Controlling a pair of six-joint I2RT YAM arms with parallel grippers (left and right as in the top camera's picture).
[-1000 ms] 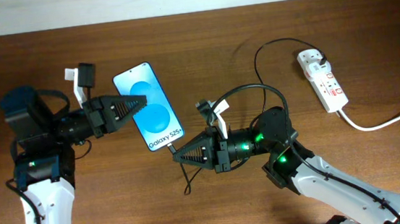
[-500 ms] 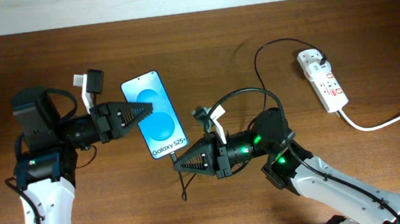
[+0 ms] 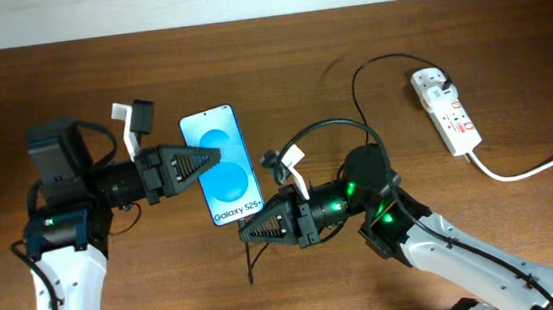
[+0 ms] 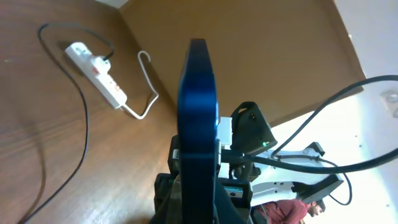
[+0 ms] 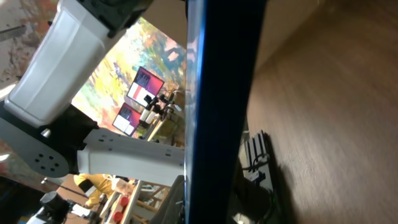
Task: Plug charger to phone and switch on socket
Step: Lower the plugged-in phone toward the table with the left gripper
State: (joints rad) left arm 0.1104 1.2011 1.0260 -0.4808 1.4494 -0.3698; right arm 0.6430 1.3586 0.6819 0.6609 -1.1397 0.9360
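Wooden table (image 3: 301,93), left fingers (image 3: 192,166) clamp phone (image 3: 228,179), right fingers' (image 3: 268,224) grip unclear, charger (image 3: 354,93) tip hidden.

Compared with one second ago, the left gripper (image 3: 212,161), clamped on the phone (image 3: 231,184), is farther right and slightly lower in the overhead view. The phone is less tilted, and its lower edge is nearer the right gripper (image 3: 244,232). The right gripper is slightly lower. The charger (image 3: 251,263) loop beneath it reaches farther down.

Even light overhead, blurred wrist close-ups
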